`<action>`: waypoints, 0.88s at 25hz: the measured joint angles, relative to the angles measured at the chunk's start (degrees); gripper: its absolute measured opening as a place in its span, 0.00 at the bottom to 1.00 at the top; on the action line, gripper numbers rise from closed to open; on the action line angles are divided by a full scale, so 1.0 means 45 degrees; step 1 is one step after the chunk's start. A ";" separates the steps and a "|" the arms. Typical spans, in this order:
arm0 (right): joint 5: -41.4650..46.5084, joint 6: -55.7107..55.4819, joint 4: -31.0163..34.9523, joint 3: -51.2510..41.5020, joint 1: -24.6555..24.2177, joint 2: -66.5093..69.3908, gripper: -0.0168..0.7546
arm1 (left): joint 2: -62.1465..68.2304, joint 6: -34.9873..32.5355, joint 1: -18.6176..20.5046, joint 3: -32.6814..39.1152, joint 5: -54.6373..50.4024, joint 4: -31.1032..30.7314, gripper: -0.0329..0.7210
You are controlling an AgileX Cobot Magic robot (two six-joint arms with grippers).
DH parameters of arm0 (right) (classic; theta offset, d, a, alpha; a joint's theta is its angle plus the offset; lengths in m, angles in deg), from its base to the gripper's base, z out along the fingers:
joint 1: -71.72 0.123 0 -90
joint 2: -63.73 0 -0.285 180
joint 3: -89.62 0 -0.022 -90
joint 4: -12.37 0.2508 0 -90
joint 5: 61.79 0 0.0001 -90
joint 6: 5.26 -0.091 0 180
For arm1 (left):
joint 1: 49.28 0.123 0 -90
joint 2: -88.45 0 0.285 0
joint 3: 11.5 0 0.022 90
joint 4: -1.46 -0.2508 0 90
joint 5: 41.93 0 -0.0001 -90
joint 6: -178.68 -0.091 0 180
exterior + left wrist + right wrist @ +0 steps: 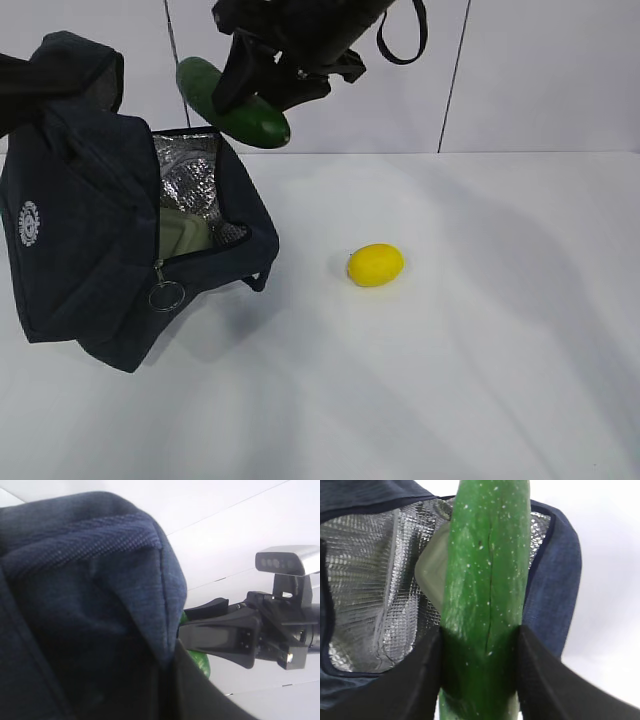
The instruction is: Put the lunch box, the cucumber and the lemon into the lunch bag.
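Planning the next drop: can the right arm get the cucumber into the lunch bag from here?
Probably yes: the right gripper holds the cucumber just above the lunch bag, whose mouth gapes open.

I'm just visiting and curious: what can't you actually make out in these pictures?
- Left pincer: in the left wrist view the lunch bag fabric fills the left half of the frame; what it pinches is hidden.
- Lunch box: only a pale green sliver shows inside the bag; the walls hide the rest.
- Cucumber: its lower end is cut off in the right wrist view; the right pincer covers its middle in the exterior view.
- Logo: too small to read.
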 joint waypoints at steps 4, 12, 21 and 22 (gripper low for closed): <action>0.0000 0.0000 0.0078 0.0000 0.0451 0.0000 0.45 | 0.0000 -0.0021 0.0000 -0.0014 0.0000 0.0000 0.03; 0.0000 0.0000 -0.0389 0.0000 0.1178 0.0000 0.45 | 0.0000 -0.0021 0.0000 -0.0014 -0.0750 0.0000 0.03; 0.0000 0.0000 -0.0389 0.0000 0.1252 0.0000 0.45 | 0.0000 -0.0021 0.0000 -0.0090 -0.1652 -0.0068 0.03; 0.0000 0.0000 -0.0366 0.0000 0.1276 0.0000 0.45 | 0.0000 -0.0021 0.0000 -0.0185 -0.1652 -0.0105 0.03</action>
